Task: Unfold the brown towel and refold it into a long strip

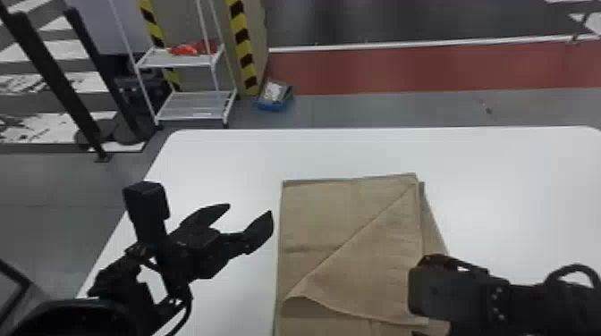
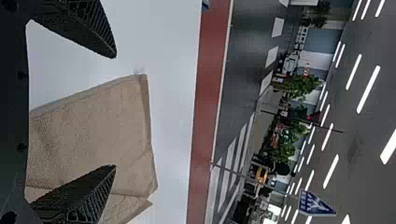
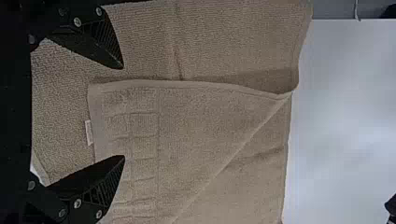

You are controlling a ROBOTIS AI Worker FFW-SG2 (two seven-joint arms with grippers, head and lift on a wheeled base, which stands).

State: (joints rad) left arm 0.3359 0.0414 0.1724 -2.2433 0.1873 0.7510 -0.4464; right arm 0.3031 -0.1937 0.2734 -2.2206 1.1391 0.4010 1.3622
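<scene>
One towel (image 1: 331, 210) is lying on the table (image 1: 223, 156), its far edge running roughly level with the table's far edge. A flap (image 1: 371, 268) is resting on top of it, folded over so that a diagonal crease is running from the far right corner toward the near left side. At that near left end the flap's edge is curving up a little, making a small hollow. Another layer of cloth is peeking out along the towel's right side.

The left gripper (image 1: 250, 210) is hanging just beside the towel's left edge, over the table. Its jaws are standing wide apart, released, with nothing between them. The right gripper (image 1: 460, 290) is hovering over the near right part of the towel. In its own wrist view, the right gripper (image 3: 123, 112) is showing its jaws spread too, released and clenching no cloth; a hemmed edge of the flap is lying in line with the gap, with a small label (image 3: 89, 133) sticking out from it.

Beyond the table, a rack (image 1: 192, 106) is standing on the floor (image 1: 349, 109), and a blue box (image 1: 273, 106) is sitting to its right.
</scene>
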